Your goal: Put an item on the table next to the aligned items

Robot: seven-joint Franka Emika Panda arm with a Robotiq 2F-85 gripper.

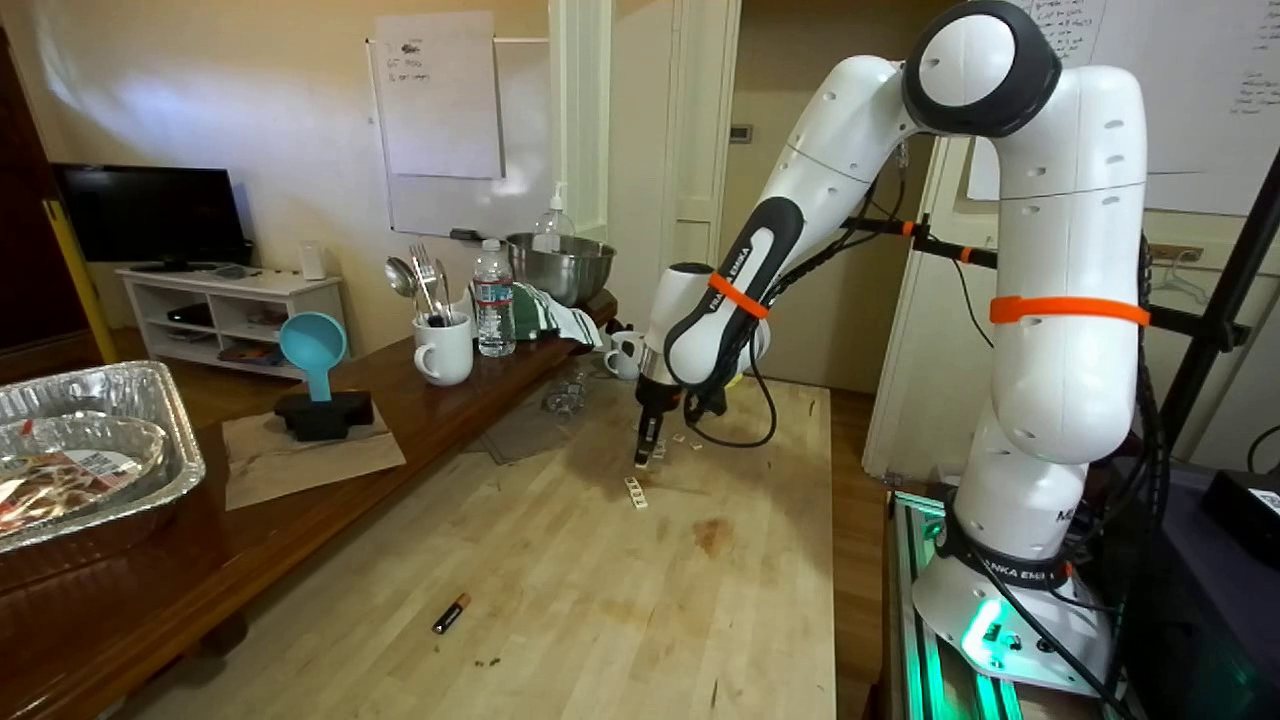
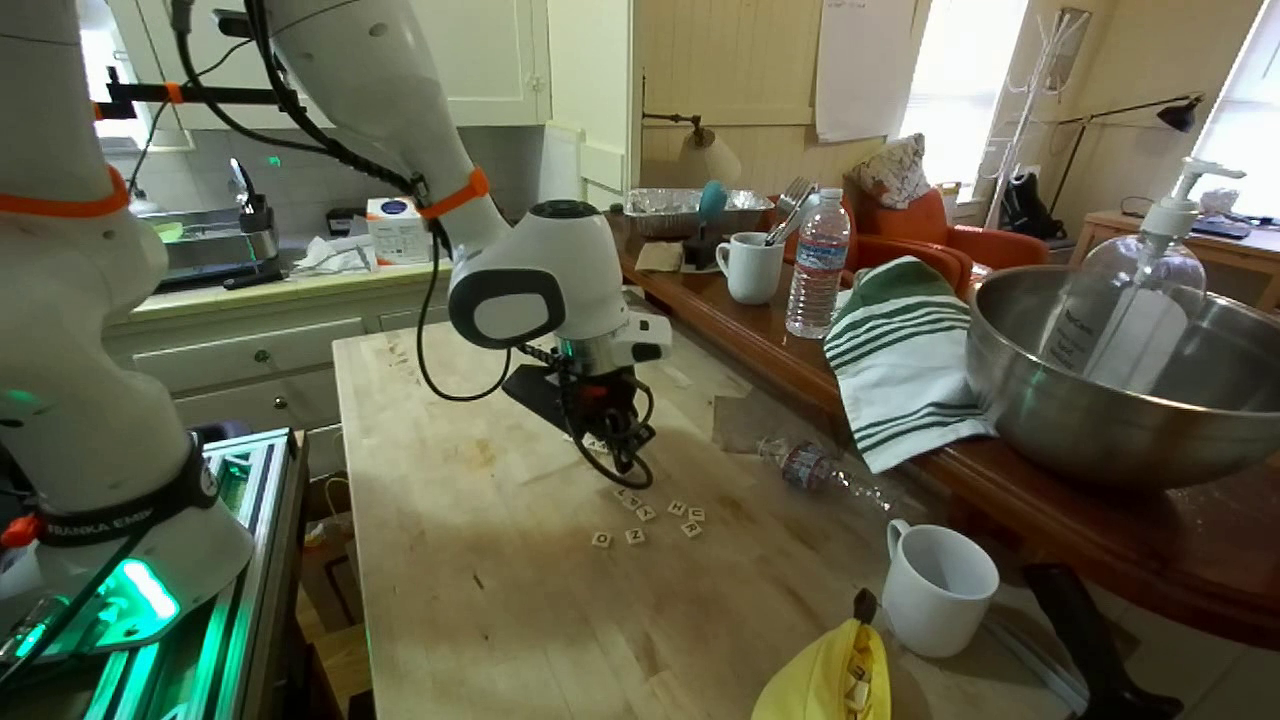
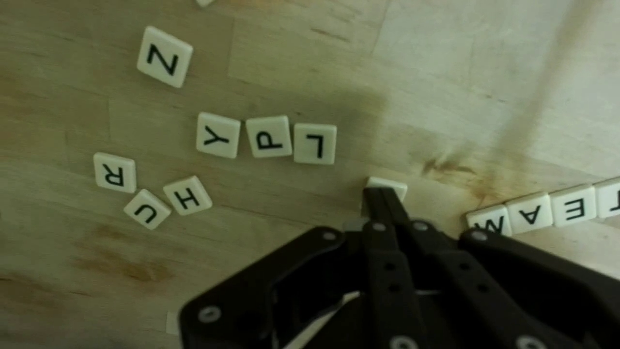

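The table (image 1: 600,590) is light blond wood with white letter tiles on it. A row of aligned tiles (image 3: 529,212) reading M or W, A, E and a cut-off letter lies at the right of the wrist view; it shows as a short strip (image 1: 636,492) in an exterior view. My gripper (image 3: 379,190) is shut, fingertips together, with nothing seen between them. The tips are over or on a single tile (image 3: 393,185), whose letter is hidden. Tiles Y, P (image 3: 269,136) and L form a loose row to the left. Z (image 3: 164,57), R, U and H (image 3: 188,195) lie scattered.
A battery (image 1: 451,613) lies on the table. A plastic bottle (image 2: 810,467), a white mug (image 2: 938,590) and a yellow pouch (image 2: 825,675) are along one side. The raised brown ledge (image 1: 420,440) holds a foil tray (image 1: 165,440), cutlery mug, water bottle, towel and steel bowl (image 2: 1120,430).
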